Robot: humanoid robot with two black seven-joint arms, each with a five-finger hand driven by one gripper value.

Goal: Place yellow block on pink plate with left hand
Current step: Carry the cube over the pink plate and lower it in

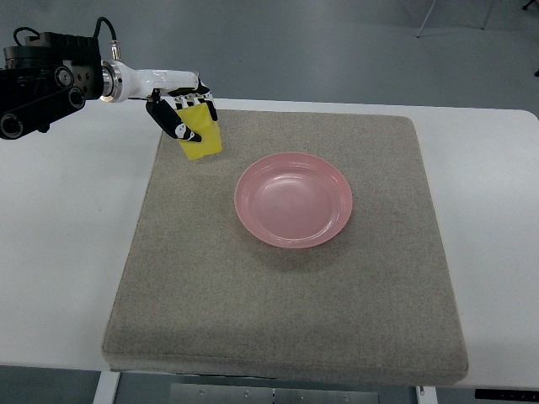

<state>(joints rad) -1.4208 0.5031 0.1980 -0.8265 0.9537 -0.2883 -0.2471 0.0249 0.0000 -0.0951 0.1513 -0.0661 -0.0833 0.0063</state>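
Top view: left hand [184,108] fingers wrapped around yellow block [202,138], up-left of the pink plate [293,199] on the mat [278,320].

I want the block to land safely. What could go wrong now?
The left hand grips the yellow block only by its top part, so it might slip out onto the grey mat. The pink plate sits off to the right, so letting go too early would probably miss it.

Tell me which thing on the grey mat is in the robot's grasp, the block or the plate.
The yellow block, near the mat's far left corner: the left hand has its fingers closed around it. The pink plate sits free at the mat's middle, untouched and empty.
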